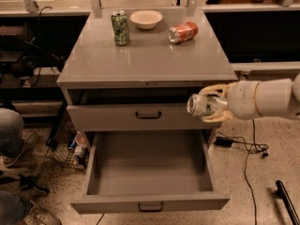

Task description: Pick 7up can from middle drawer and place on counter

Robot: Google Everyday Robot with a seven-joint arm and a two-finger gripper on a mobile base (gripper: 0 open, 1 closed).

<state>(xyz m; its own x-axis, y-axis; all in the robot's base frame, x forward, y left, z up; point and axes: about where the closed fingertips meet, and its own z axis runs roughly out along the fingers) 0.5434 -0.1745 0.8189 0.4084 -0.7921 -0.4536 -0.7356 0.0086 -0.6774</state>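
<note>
My pale two-finger gripper [212, 104] is clamped on the small silver-white 7up can [198, 106], long axis horizontal, above the right edge of the open deep grey middle drawer [150, 203]. The glossy grey counter [150, 62] lies above and to the left.

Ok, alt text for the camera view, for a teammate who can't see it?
The claw holds the 7up can on its side above the right edge of the open middle drawer. On the counter stand a green can and a white bowl, with an orange-red can lying down.
</note>
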